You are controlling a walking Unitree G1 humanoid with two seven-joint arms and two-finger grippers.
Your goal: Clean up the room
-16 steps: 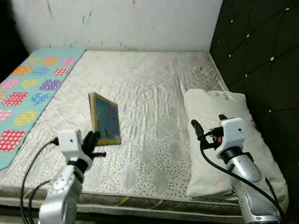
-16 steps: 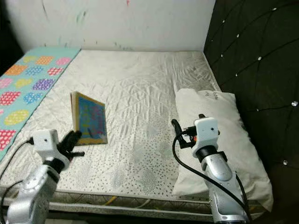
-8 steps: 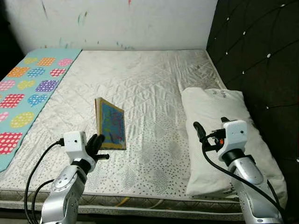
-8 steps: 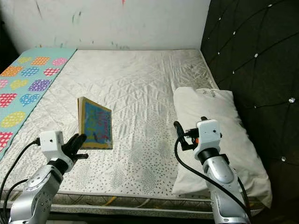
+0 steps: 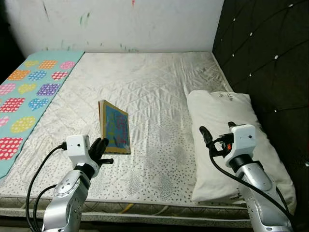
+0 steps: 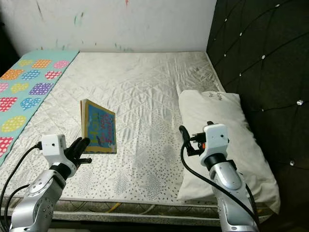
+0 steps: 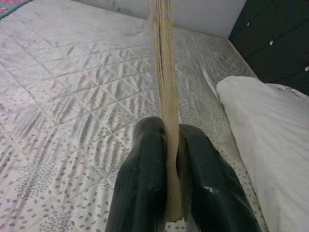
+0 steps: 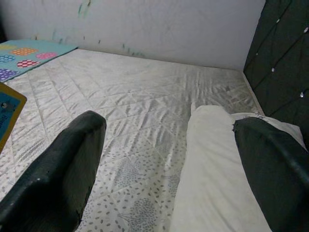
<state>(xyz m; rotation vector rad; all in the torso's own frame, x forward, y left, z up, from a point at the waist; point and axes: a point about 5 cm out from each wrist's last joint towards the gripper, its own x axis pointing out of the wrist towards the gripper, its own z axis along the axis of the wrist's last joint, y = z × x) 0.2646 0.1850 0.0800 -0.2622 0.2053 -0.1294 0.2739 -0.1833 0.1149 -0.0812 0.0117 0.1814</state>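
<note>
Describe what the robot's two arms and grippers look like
Both arms are silver metal tubes, each topped at the wrist by a white boxy module. Black cables loop from each module down along the arm. The left gripper and right gripper each have two long, rounded, glossy black fingers. The right wrist module carries a small orange-red detail.

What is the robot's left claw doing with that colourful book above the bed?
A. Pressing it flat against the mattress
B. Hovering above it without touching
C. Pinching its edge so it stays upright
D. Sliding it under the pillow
C. The left gripper has its two black fingers closed on the lower edge of the book, which is held upright above the mattress, well apart from the pillow.
</note>
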